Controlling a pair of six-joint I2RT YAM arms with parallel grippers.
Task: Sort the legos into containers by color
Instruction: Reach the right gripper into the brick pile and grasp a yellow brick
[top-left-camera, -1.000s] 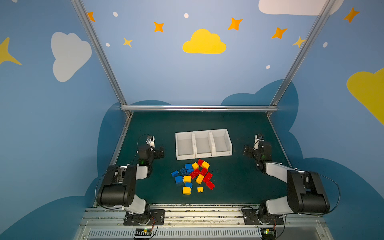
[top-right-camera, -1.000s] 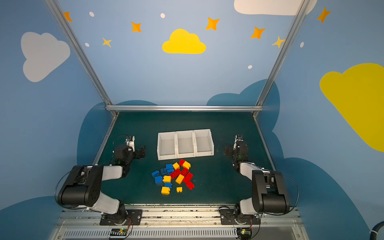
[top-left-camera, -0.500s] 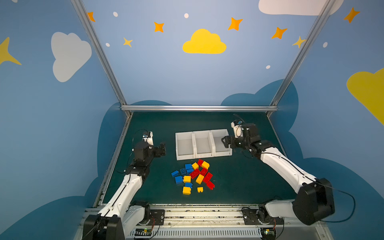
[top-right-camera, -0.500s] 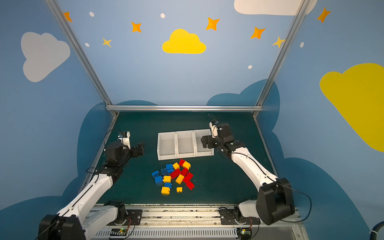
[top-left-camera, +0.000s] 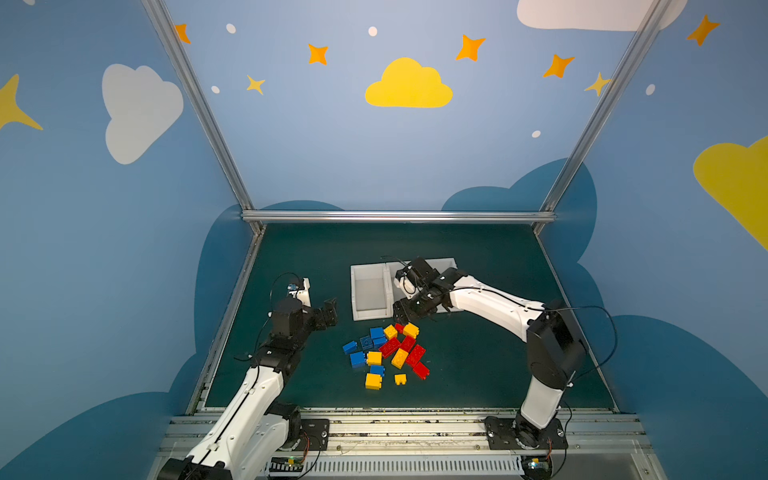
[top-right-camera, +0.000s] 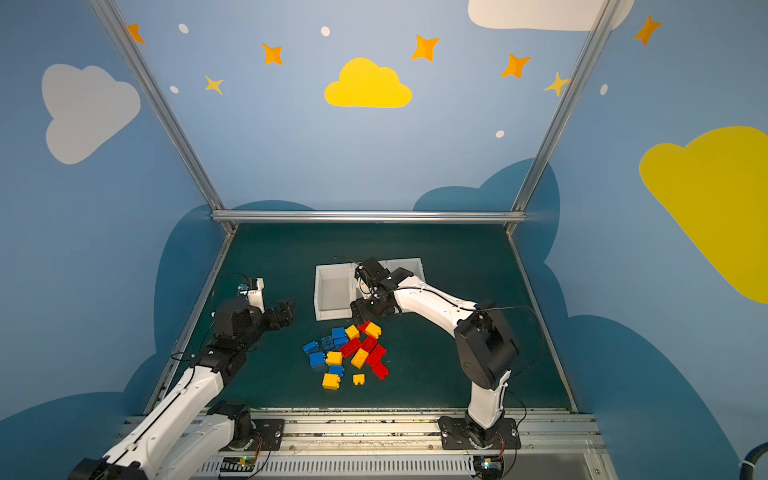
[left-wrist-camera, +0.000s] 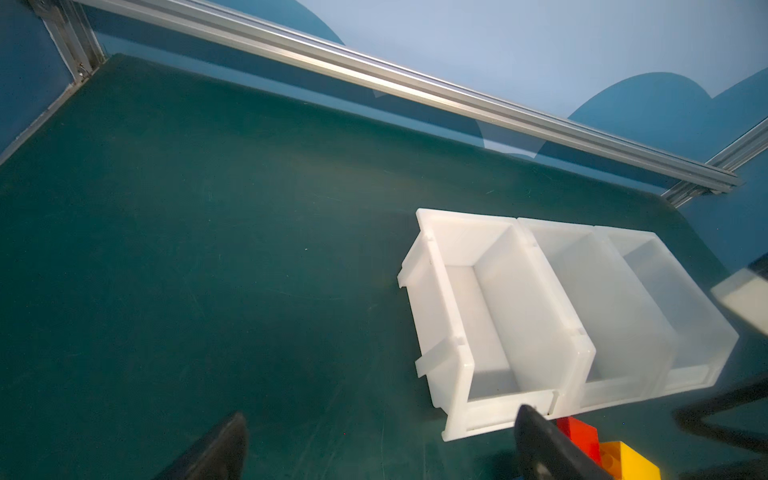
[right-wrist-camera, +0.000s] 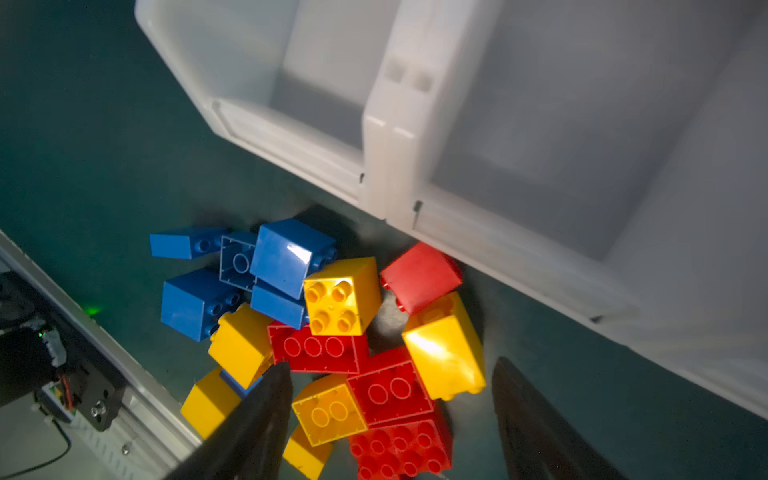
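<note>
Green tabletop, left jaws wide apart and empty, right jaws parted above the lego pile, holding nothing

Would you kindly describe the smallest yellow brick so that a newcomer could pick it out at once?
Find the row of white bins on the green mat; the pile of bricks lies just in front, towards the robot's bases. At the pile's near edge, the small yellow brick lies right of a larger yellow brick, far smaller than it and apart from the rest.
</note>
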